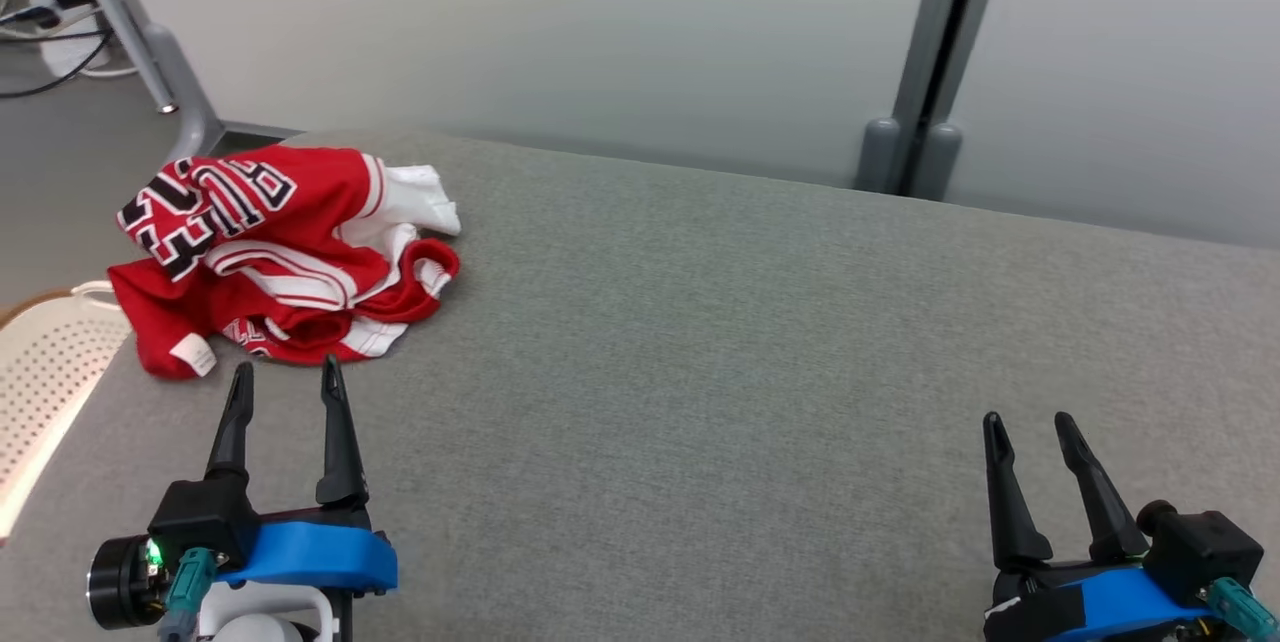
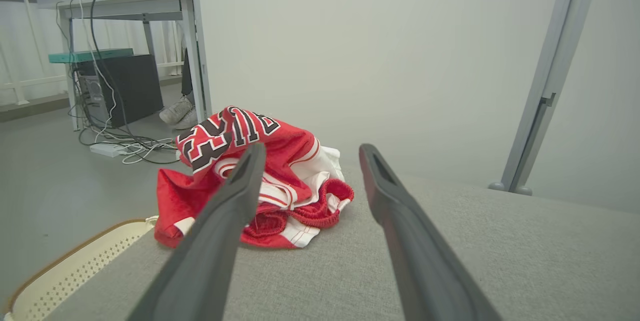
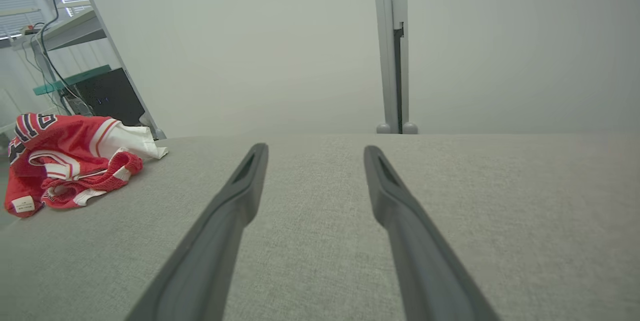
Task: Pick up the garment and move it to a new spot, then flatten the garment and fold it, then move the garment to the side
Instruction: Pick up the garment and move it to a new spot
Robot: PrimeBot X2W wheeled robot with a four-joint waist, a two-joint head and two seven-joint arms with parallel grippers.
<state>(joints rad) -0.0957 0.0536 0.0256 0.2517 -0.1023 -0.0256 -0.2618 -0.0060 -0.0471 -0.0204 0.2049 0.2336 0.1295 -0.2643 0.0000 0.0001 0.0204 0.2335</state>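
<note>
Jersey (image 1: 285, 257), red and white, lies crumpled at the grey table's (image 1: 700, 372) far left; left gripper (image 1: 286, 377) just near it and right gripper (image 1: 1030, 427) well apart both have jaws spread, empty.

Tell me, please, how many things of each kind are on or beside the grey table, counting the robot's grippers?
Garment: 1
Basket: 1
Grippers: 2 (left gripper, right gripper)
Total: 4
</note>
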